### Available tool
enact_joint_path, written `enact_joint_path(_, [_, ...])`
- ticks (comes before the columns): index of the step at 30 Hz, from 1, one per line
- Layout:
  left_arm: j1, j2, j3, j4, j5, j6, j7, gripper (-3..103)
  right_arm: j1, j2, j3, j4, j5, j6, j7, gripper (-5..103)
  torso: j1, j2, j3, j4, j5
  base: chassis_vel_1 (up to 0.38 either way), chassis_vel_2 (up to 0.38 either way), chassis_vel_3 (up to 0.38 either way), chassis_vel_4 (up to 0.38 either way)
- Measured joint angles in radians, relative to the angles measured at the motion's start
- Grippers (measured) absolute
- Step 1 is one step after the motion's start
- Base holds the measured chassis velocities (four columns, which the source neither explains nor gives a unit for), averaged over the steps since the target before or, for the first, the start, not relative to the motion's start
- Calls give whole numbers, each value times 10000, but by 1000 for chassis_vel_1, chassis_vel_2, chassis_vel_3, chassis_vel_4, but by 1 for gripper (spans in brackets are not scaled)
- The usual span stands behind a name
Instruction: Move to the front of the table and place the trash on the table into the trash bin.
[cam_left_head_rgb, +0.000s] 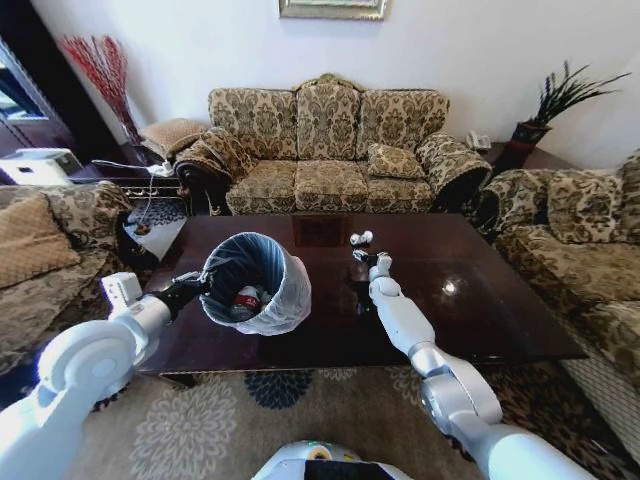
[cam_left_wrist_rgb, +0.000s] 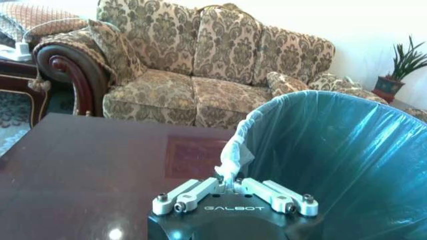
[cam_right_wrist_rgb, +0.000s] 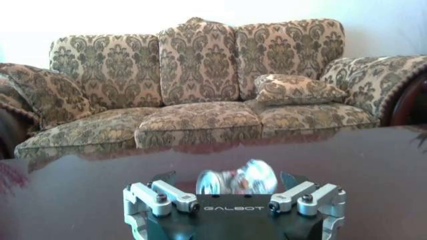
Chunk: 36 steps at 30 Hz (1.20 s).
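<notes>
The left gripper (cam_left_wrist_rgb: 233, 189) is clamped on the bin (cam_left_head_rgb: 283, 283) rim; the right gripper (cam_right_wrist_rgb: 235, 186), jaws apart, faces a light, crushable, slippery can (cam_right_wrist_rgb: 238, 182), best pinched mid-body.

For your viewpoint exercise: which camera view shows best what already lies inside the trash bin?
The head view: it looks down into the trash bin, showing a bottle at the bottom. The left wrist view shows its liner and inner wall, held by the left gripper, not the contents.

The silver right gripper (cam_right_wrist_rgb: 235, 186) sits low over the shiny dark brown wood table (cam_right_wrist_rgb: 373, 165), fingers spread wide. A crumpled shiny silver can (cam_right_wrist_rgb: 238, 181) lies between them. Behind the table stands a flowery beige sofa (cam_right_wrist_rgb: 193, 95).
</notes>
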Motion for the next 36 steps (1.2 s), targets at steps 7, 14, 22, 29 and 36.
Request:
enact_joint_path(7, [-73, -2, 2, 56, 4, -3, -2, 0, -61, 81, -60, -143, -256, 205, -103, 100, 20, -5, 7, 0, 0, -164, 209, 169, -175])
enact_joint_path(14, [5, -38, -41, 13, 6, -3, -2, 0, 309, 130, -75, -783, -246, 371, -393, 100, 15, -5, 6, -3, 0, -36, 49, 17, -14])
enact_joint_path(22, [134, -80, -174, -93, 5, -6, 7, 0, 496, 175, -98, -945, -197, 437, -592, 84, -6, 2, -2, 4, -2, 23, -11, -18, 21])
enact_joint_path(29, [172, -138, -171, -176, 6, -8, 11, 0, 878, 318, -120, -1640, -206, 437, -927, 88, 12, -3, 6, -3, 1, 0, 0, 0, 0])
enact_joint_path(36, [290, -208, -242, -274, 6, -16, 41, 0, 1104, 476, -70, -2195, -44, 347, -1267, 88, 1, -2, 1, 4, 0, 0, 0, 0, 0])
